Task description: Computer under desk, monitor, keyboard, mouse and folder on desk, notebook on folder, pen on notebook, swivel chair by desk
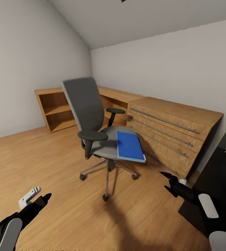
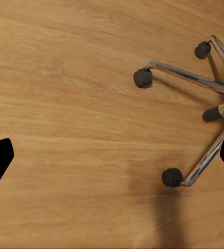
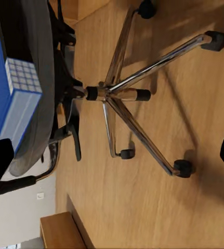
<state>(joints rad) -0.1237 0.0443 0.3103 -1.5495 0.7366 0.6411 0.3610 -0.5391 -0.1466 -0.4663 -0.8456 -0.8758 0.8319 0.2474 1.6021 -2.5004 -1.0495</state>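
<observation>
Three views, shared swivel chair base

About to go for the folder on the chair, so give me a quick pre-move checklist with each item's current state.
1. Folder lies flat on the chair seat, one corner overhanging the front edge: ok.
2. Nothing stacked on the folder: ok.
3. Right gripper empty, fingers apart: ok.
4. Left gripper empty; its wrist view shows fingers wide apart over bare floor: ok.
5. Path from right gripper to folder free of obstacles: ok, though the wooden drawer chest stands close behind the chair.
6. Free spot on the desk for the folder: cannot tell, only its dark edge is in view.
</observation>
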